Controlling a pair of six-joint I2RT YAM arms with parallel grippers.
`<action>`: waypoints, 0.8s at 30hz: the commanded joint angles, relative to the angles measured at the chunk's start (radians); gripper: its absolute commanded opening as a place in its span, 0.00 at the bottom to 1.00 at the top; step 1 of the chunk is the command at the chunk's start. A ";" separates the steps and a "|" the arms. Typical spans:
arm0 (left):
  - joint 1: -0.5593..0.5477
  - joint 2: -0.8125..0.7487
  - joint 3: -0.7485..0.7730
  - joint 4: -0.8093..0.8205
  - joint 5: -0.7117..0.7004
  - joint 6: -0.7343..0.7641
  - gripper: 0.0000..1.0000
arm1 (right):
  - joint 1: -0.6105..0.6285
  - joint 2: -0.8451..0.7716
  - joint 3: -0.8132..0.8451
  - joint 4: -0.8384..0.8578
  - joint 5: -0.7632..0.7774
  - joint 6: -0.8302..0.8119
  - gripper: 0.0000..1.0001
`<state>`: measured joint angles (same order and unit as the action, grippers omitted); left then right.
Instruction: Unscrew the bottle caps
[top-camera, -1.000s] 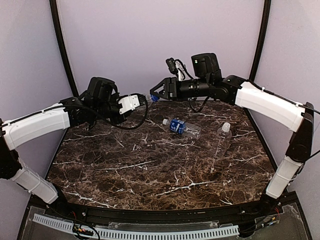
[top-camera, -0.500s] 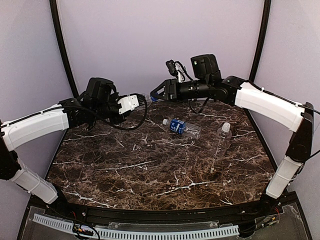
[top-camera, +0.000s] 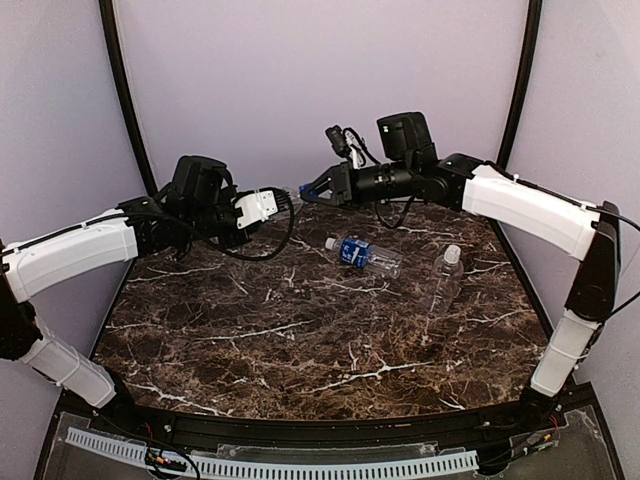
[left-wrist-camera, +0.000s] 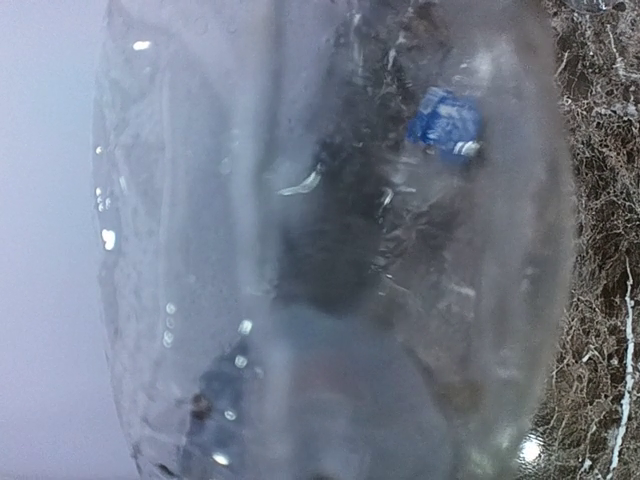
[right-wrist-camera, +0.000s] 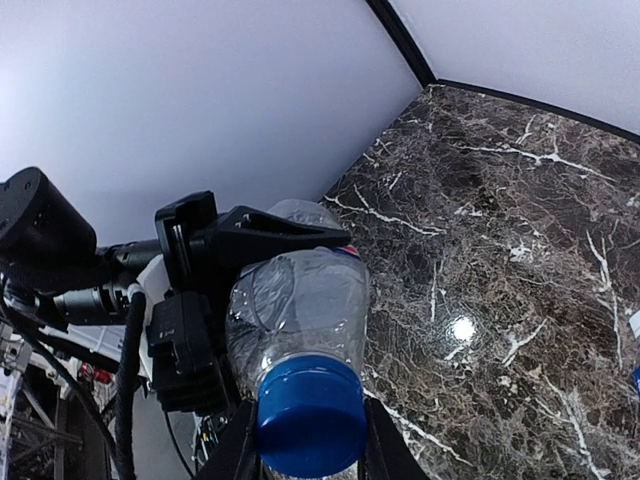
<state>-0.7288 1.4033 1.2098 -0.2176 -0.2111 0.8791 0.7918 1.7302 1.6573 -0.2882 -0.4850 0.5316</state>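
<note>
Blue round plastic screw cap (right-wrist-camera: 310, 415): right gripper (top-camera: 318, 188) clenched on it, fingers on both sides. Cap still on small clear plastic bottle (right-wrist-camera: 300, 300), gripped horizontal in mid-air by left gripper (top-camera: 283, 200), over far edge of dark marble table (top-camera: 300, 340).

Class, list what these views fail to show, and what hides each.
Left wrist view: fingers of the left gripper, hidden by the blurred held bottle filling the frame.
Right wrist view: all but the fingertips of the right gripper, cut by the bottom edge; grip on the blue cap unclear.
Top view: label print on the lying bottle, too small.
</note>
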 joint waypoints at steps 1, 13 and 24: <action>-0.009 -0.038 -0.005 0.014 0.007 0.001 0.28 | 0.001 0.020 0.030 0.022 -0.042 -0.042 0.13; -0.007 -0.049 0.017 -0.285 0.297 0.037 0.27 | 0.016 -0.145 -0.127 0.104 -0.186 -0.585 0.00; -0.009 -0.007 0.130 -0.731 0.680 0.097 0.25 | 0.230 -0.360 -0.393 0.118 -0.093 -1.486 0.00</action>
<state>-0.7441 1.3800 1.3045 -0.7345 0.3454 0.9585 0.9680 1.4254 1.2842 -0.2459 -0.5793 -0.5983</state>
